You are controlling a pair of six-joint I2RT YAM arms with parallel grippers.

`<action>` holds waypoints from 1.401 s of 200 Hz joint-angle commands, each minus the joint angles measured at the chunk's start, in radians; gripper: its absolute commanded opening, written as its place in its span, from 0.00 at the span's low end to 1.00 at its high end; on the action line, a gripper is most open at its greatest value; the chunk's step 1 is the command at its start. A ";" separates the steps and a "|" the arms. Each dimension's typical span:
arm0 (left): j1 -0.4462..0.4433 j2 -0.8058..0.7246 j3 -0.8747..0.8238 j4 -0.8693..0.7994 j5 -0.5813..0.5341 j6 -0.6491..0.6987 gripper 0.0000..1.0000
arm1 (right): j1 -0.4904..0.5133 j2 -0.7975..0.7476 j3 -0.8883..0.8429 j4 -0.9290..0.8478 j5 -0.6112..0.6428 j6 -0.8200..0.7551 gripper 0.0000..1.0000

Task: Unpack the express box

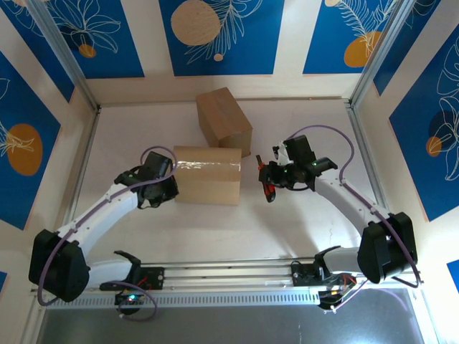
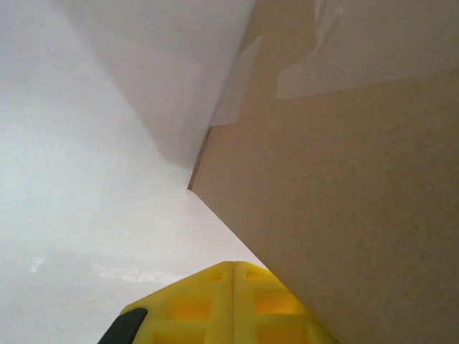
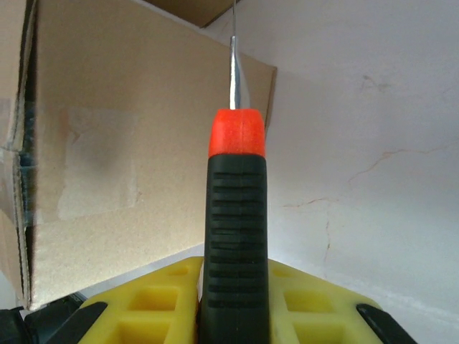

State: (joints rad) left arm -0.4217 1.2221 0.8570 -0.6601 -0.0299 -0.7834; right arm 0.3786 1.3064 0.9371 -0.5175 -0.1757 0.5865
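Observation:
The express box (image 1: 208,175), brown cardboard with clear tape along its top seam, lies mid-table. My left gripper (image 1: 171,180) is shut and empty against the box's left end. In the left wrist view its yellow fingers (image 2: 208,301) meet beside the cardboard wall (image 2: 344,201), with tape (image 2: 358,43) higher up. My right gripper (image 1: 267,178) stands just right of the box, shut on a cutter. In the right wrist view the gripper (image 3: 233,301) clamps the cutter's black ribbed handle (image 3: 233,229). The red collar and thin blade (image 3: 233,64) point up past the box (image 3: 107,158).
A second plain cardboard box (image 1: 224,118) stands tilted behind the taped one, touching its back edge. Blue-and-cream patterned walls with metal rails (image 1: 79,172) fence the table on the left, right and far sides. Bare white tabletop (image 1: 237,229) lies in front of the box.

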 commanded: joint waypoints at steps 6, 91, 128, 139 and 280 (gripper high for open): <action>0.029 0.041 0.053 0.065 0.008 0.058 0.00 | 0.021 -0.016 0.019 -0.007 0.016 0.025 0.00; 0.041 0.146 0.177 0.059 -0.004 0.112 0.00 | 0.034 -0.043 0.012 -0.025 0.039 0.065 0.00; 0.041 0.046 0.203 -0.089 -0.070 0.119 0.27 | -0.054 -0.115 -0.041 -0.009 -0.048 0.079 0.00; 0.041 0.005 0.212 -0.126 -0.084 0.125 0.48 | -0.093 -0.138 -0.057 -0.006 -0.085 0.077 0.00; 0.047 0.263 0.469 0.148 -0.143 0.248 1.00 | -0.199 -0.208 -0.092 0.014 -0.203 0.065 0.00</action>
State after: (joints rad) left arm -0.3851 1.4799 1.2877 -0.5983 -0.1143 -0.5728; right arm 0.1757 1.1217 0.8455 -0.5159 -0.3447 0.6468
